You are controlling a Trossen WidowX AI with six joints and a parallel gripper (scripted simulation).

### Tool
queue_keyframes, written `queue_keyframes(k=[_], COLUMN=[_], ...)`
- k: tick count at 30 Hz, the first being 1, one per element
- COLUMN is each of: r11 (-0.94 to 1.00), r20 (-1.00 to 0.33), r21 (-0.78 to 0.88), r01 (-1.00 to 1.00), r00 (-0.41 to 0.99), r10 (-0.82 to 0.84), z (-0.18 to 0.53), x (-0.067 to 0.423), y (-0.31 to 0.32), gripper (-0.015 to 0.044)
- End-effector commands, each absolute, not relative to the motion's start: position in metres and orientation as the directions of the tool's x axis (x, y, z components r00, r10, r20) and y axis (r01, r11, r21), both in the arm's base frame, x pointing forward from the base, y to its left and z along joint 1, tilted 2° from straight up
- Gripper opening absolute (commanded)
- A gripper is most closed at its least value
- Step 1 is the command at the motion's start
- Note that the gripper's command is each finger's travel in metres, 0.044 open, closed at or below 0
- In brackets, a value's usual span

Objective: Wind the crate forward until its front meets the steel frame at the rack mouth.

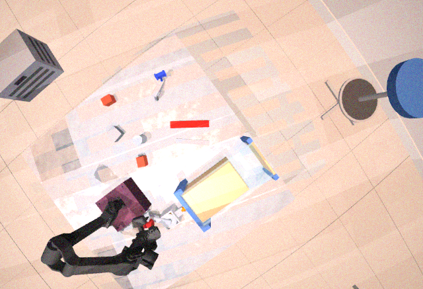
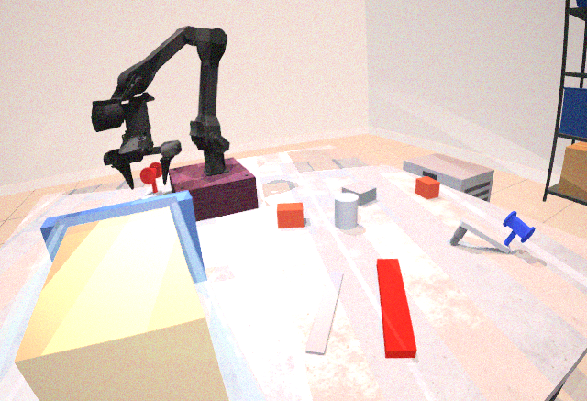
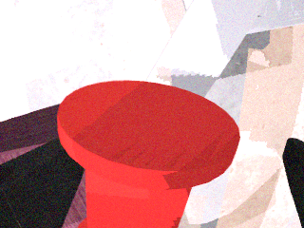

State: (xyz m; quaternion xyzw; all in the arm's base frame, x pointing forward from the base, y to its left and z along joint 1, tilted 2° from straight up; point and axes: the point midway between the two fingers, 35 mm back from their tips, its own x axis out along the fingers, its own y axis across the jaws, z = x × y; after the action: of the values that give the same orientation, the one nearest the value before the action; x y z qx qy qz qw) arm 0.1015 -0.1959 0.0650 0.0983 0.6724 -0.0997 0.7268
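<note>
My gripper [image 1: 147, 226] [image 2: 148, 184] [image 3: 182, 152] is open, its fingers spread on either side of the red grip [image 2: 148, 175] [image 3: 147, 128] of a winch handle; the wrist view shows gaps between grip and fingers. The grey winch [image 1: 170, 219] stands beside it; the handle's key and the winch hole are hidden. The yellow crate [image 1: 215, 190] [image 2: 118, 283] looks flat inside the clear cubby, its winch-side end close to the blue frame [image 1: 195, 212] [image 2: 114, 208]. I cannot tell whether they touch. A small orange piece [image 1: 183, 209] shows between frame and winch.
A blue-gripped crank [image 1: 160, 75] [image 2: 518, 227], red bar [image 1: 189, 123] [image 2: 396, 308], thin strip [image 2: 326, 316], grey cylinder [image 1: 137, 139] [image 2: 346, 211], angle bracket [image 1: 119, 133] [image 2: 364, 194] and two orange-red cubes [image 1: 141, 161] lie on the bench. The arm's maroon base [image 1: 117, 207] [image 2: 217, 197] is close to the gripper.
</note>
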Motion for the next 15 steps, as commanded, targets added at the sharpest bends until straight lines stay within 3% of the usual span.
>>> queue_keyframes(k=[1, 9, 15], r11=[0.961, 0.961, 0.961], r20=[-0.997, -0.997, -0.997], r21=[0.01, 0.009, 0.009], r01=[0.277, 0.277, 0.277], r00=[0.074, 0.076, 0.076], r10=[-0.011, -0.013, -0.013], z=[0.067, 0.128, 0.13], x=[0.101, 0.098, 0.098], y=[-0.196, -0.194, -0.193], gripper=[0.044, 0.044, 0.044])
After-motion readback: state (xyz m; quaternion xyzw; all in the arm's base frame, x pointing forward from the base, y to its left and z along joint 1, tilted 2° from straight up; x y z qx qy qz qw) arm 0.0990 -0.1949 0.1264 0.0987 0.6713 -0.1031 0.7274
